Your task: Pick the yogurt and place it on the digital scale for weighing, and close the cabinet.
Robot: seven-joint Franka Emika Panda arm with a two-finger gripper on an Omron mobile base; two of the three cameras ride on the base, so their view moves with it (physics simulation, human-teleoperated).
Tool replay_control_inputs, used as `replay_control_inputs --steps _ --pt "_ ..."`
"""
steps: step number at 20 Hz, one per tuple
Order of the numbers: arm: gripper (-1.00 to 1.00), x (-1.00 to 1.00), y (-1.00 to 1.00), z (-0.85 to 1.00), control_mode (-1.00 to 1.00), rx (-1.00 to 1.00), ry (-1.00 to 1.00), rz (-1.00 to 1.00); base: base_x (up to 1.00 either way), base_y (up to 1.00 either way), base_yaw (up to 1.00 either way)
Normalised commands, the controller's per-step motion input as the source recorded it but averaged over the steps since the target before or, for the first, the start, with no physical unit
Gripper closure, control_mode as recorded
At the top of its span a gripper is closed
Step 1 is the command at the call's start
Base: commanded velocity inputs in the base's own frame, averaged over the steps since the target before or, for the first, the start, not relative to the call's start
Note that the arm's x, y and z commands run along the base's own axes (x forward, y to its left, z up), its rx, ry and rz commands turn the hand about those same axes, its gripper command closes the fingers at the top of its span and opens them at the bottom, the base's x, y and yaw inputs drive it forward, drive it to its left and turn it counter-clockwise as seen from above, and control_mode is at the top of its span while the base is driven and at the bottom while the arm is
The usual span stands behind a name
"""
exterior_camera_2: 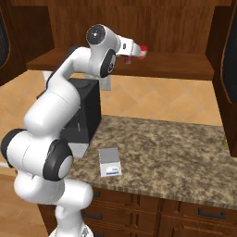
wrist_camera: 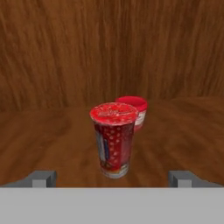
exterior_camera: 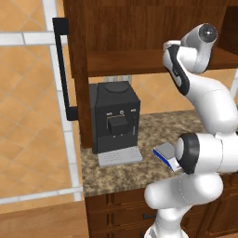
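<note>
Left base view: I see the cabinet (exterior_camera: 116,37) with its door swung open, black bar handle (exterior_camera: 62,69) at left. The coffee machine (exterior_camera: 115,122) stands on the granite counter (exterior_camera: 139,172); the digital scale (exterior_camera: 165,153) lies just right of it, partly behind my arm.

Right base view: the gripper (exterior_camera_2: 139,52) reaches over the cabinet shelf (exterior_camera_2: 176,67). The scale (exterior_camera_2: 109,162) sits bare on the counter.

Hand view: the yogurt (wrist_camera: 113,139) stands upright on the shelf, centred between my fingertips (wrist_camera: 43,178), which are spread wide and not touching it. A white cup with red top (wrist_camera: 136,109) stands just behind it.
</note>
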Motion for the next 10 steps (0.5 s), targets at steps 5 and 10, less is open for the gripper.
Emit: replay_control_inputs --steps 5,10 --pt "-1.00 0.36 0.00 -0.01 -1.00 0.00 0.00 0.00 0.00 0.00 0.00" --pt "-1.00 0.35 -0.04 0.00 -1.00 0.00 0.00 0.00 0.00 0.00 0.00"
